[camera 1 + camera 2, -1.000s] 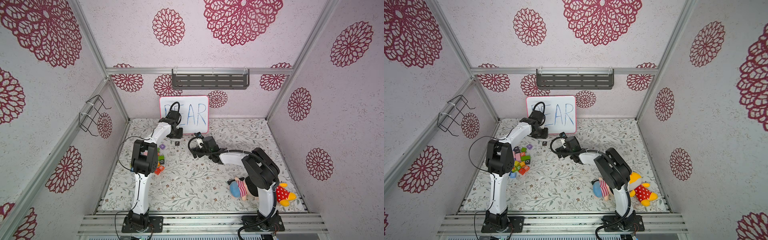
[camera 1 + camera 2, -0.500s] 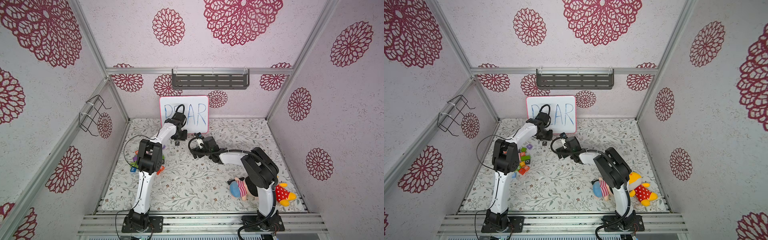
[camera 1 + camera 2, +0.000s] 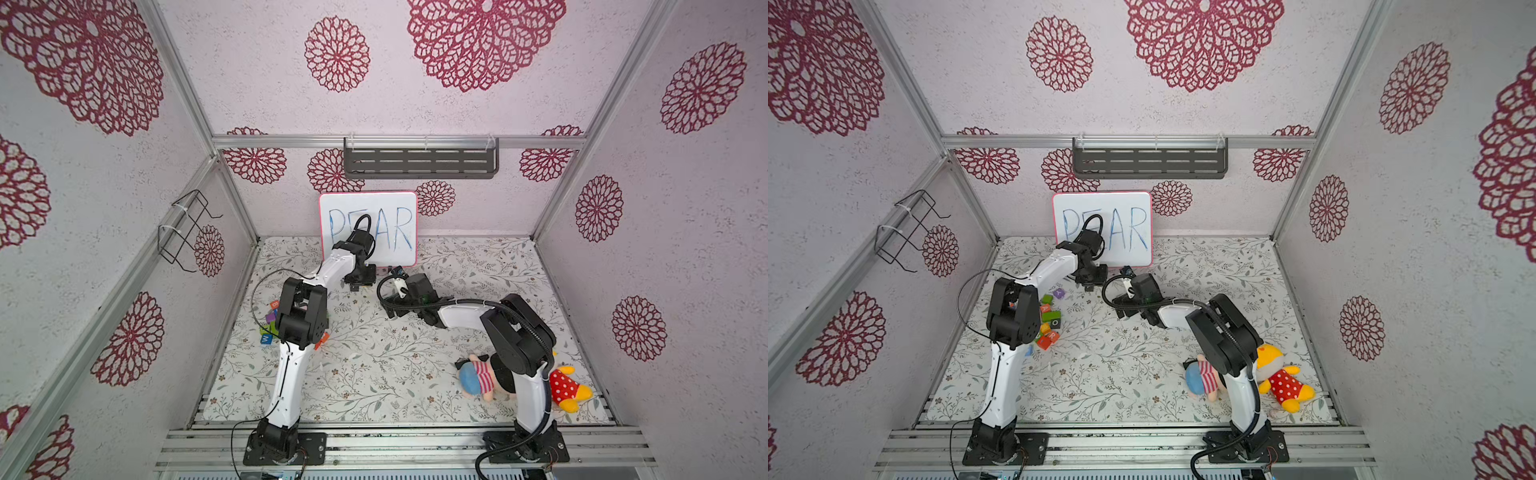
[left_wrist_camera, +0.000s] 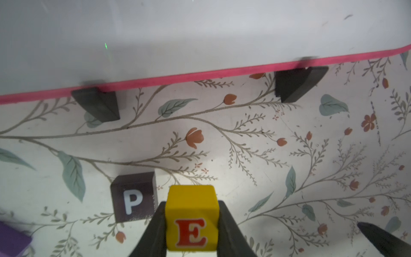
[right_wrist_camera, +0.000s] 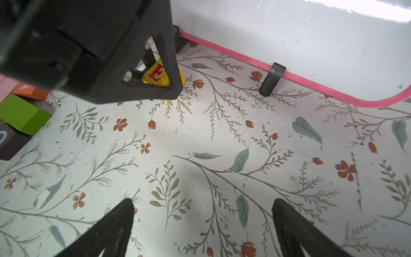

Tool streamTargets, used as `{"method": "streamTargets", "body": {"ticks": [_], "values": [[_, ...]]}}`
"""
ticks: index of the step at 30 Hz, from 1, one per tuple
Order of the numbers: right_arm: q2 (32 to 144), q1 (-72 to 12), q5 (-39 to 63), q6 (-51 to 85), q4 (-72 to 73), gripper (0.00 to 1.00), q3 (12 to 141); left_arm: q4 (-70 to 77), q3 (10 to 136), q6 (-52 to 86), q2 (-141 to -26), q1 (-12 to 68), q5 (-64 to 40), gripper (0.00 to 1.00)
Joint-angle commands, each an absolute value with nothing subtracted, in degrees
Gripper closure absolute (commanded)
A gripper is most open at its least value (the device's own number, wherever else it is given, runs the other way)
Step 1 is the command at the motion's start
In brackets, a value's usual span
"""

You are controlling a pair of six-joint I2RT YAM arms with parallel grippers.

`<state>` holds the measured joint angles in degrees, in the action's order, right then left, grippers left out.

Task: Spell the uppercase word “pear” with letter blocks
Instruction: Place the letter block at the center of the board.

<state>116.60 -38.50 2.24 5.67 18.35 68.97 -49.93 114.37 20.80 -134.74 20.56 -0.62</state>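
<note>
left pincer (image 4: 192, 208) grips E block (image 4: 191, 224) | beside P block (image 4: 133, 198) | whiteboard edge (image 4: 200, 75) near

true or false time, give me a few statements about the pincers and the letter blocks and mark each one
1. The left pincer is shut on the yellow E block. True.
2. The right pincer grips a block. False: it is open and empty, with only the table between its fingers.
3. The dark P block rests on the table beside the E block. True.
4. An A block stands next to the P block. False: the orange A block lies in the pile of blocks by the left arm.
</note>
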Motion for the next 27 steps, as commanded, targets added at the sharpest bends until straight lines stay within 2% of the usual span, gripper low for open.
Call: {"method": "streamTargets", "body": {"ticks": [1, 27], "values": [[116.39, -38.23, 3.09, 6.86, 20.37, 0.01, 68.97, -48.54, 114.35, 21.53, -135.42, 21.29, -0.30, 0.78], [116.70, -38.23, 3.63, 7.48, 20.48, 0.01, 68.99, -48.42, 115.31, 21.53, -138.46, 21.88, 1.39, 0.78]]}}
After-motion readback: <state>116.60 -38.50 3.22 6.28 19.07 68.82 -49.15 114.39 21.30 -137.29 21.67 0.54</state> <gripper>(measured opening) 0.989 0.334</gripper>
